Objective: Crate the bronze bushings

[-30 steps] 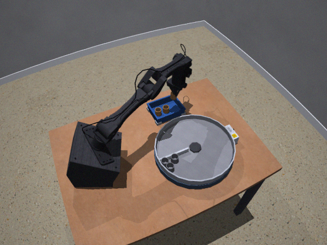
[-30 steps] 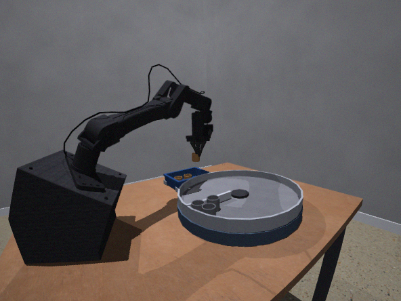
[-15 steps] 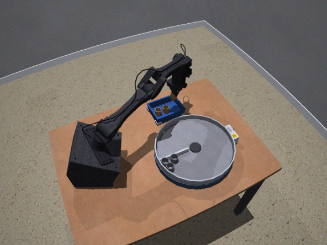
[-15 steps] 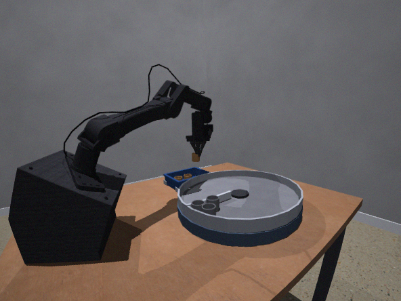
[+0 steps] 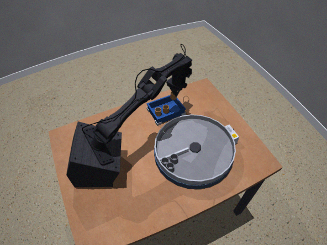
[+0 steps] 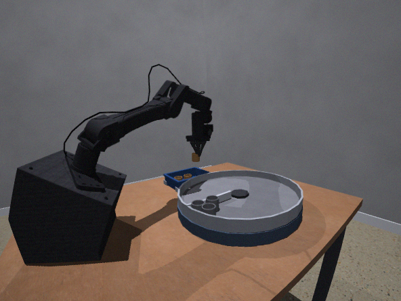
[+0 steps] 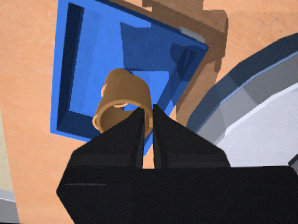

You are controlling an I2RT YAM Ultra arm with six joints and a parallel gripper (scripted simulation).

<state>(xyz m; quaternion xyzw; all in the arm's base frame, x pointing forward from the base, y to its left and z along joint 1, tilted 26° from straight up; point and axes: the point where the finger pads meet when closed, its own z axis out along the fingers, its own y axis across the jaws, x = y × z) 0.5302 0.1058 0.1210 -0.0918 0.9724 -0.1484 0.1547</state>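
Exterior view: my pincer [image 5: 175, 95] [image 6: 199, 155] [image 7: 148, 111] is nearly closed, pinching the wall of a bronze bushing [image 5: 173, 96] [image 6: 195, 157] [image 7: 125, 92] above the blue crate [image 5: 152, 105] [image 6: 173, 183] [image 7: 56, 75]. Two bronze bushings [image 5: 162, 110] [image 6: 183, 176] stand inside it. Three steel bushings [image 5: 170, 166] [image 6: 208, 207] sit on the turntable [image 5: 214, 154] [image 6: 271, 200] [image 7: 270, 130]. The crate looks level, though its guides are hard to make out.

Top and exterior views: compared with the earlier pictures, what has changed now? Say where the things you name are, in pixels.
Nothing visibly changed. The gripper [image 5: 176, 95] [image 6: 198, 156] [image 7: 148, 111] still holds a bronze, hollow cylindrical bushing [image 5: 173, 96] [image 6: 195, 157] [image 7: 126, 89] above the blue rectangular crate [image 5: 169, 116] [image 6: 171, 181] [image 7: 59, 65]; crate and round grey turntable [image 5: 193, 181] [image 6: 237, 225] [image 7: 250, 85] stayed put.
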